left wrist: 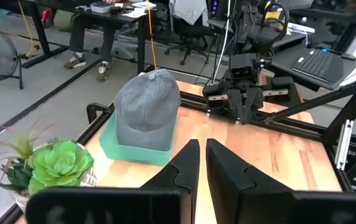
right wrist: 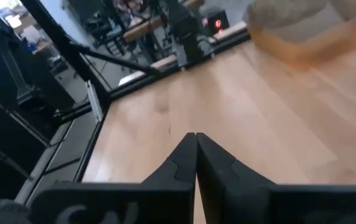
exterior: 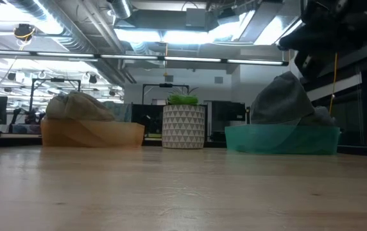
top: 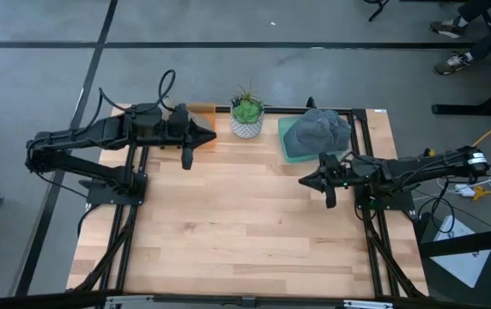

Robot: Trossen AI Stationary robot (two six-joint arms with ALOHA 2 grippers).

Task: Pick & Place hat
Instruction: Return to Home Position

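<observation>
While both arms wait off the work, I log them first. Left gripper [left wrist: 201, 146]: fingers drawn almost together, empty, raised near the orange bin [exterior: 93, 135]. Right gripper [right wrist: 195, 140]: pressed shut, empty, just in front of the green bin [top: 288, 148].

Gray cap [top: 324, 129]: crown-up in the green bin. Brown cap [exterior: 77, 106]: in the orange bin. I judge both light, soft and not fragile. The crown would crumple under a pinch, so I'd take the stiffer brim.

Gray cap looks faded, with seamed panels.
</observation>
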